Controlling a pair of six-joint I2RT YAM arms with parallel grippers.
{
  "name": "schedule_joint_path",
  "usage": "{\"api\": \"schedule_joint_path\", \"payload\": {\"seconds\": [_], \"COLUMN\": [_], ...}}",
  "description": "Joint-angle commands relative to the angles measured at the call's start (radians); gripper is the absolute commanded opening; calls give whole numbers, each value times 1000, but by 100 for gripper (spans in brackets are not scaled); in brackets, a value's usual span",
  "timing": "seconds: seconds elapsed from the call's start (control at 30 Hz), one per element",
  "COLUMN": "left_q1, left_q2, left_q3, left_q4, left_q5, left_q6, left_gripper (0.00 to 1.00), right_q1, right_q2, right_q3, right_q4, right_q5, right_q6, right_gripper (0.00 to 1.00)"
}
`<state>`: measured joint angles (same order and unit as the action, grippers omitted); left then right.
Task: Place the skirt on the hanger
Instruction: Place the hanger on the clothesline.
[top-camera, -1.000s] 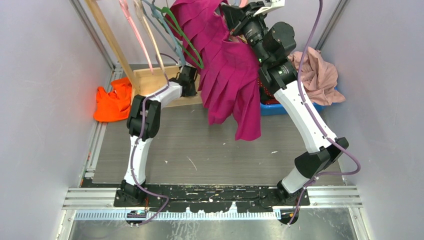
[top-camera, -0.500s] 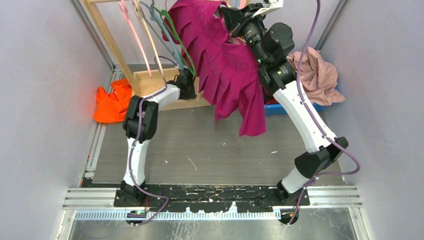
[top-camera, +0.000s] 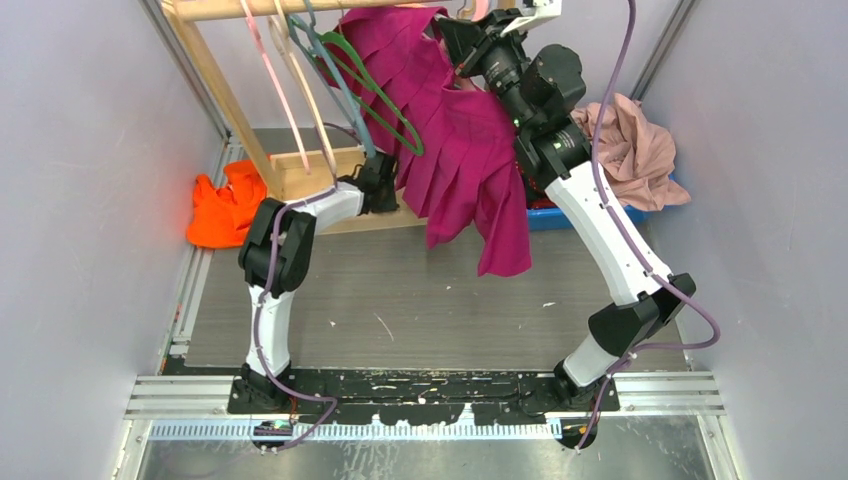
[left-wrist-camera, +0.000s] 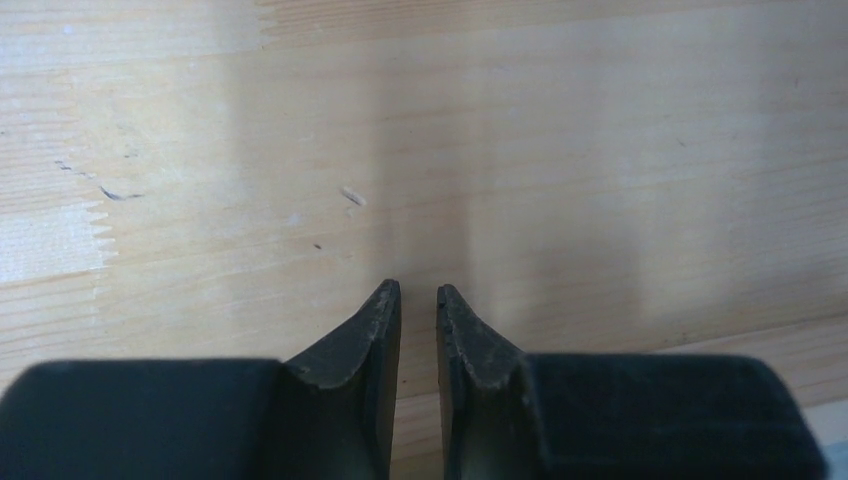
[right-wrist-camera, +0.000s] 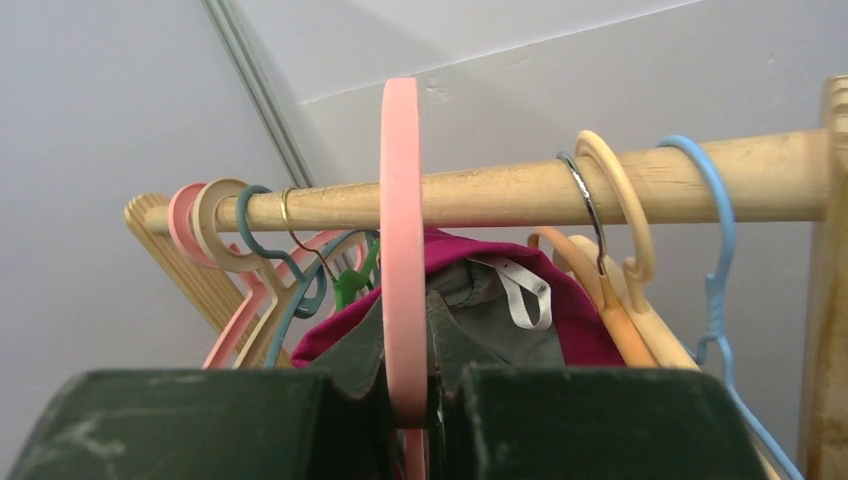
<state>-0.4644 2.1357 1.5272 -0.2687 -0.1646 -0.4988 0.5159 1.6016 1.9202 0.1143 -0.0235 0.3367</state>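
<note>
The skirt (top-camera: 455, 130), a magenta pleated one on my feed, hangs from the top of the wooden rack (top-camera: 215, 85) and drapes down over the rack's base toward the grey surface (top-camera: 400, 300). It hangs from the hanger (right-wrist-camera: 402, 200), whose pink hook is looped over the rack's rod (right-wrist-camera: 500, 190). In the right wrist view the skirt's waistband shows just behind that hook. My right fingers (right-wrist-camera: 405, 375) are clamped on the hook's lower stem, raised up at the rod. Other hangers crowd the rod on both sides, a green hanger (top-camera: 385, 95) among them.

My left fingers (left-wrist-camera: 418, 300) sit low over the rack's pale wooden base (left-wrist-camera: 550, 150), nearly closed with a thin slit between the tips and nothing in them.

An orange cloth (top-camera: 225, 205) lies left of the rack. A pale pink garment (top-camera: 630, 150) is heaped on a blue bin (top-camera: 555, 215) at the right.
</note>
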Motion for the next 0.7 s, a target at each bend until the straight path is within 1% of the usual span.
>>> {"api": "schedule_joint_path", "payload": {"seconds": [0.0, 0.07, 0.2, 0.3, 0.33, 0.4, 0.5, 0.67], "left_q1": [-83, -85, -85, -85, -85, -84, -83, -84], "left_q2": [21, 1, -27, -55, -66, -92, -134, -200], "left_q3": [-142, -166, -188, -202, -211, -226, -247, -269], "left_q4": [-224, -215, -217, -220, -218, -211, -198, -202], "left_q5": [126, 124, 110, 99, 95, 79, 55, 51], "left_q6": [-27, -32, -26, -26, -26, -27, -29, -35], "left_gripper": [23, 28, 35, 45, 46, 49, 52, 53], "right_q1": [19, 30, 56, 68, 71, 74, 75, 75], "right_q2": [2, 49, 143, 229, 262, 319, 362, 402], "right_q3": [109, 156, 274, 385, 448, 516, 538, 547], "right_q4": [81, 57, 21, -21, -45, -75, -75, -96], "right_q5": [-15, -22, -29, -27, -26, -20, 1, 13], "right_q6": [19, 13, -1, -8, -8, -10, -8, -7], "right_gripper": [1, 1, 1, 1, 1, 1, 1, 1]}}
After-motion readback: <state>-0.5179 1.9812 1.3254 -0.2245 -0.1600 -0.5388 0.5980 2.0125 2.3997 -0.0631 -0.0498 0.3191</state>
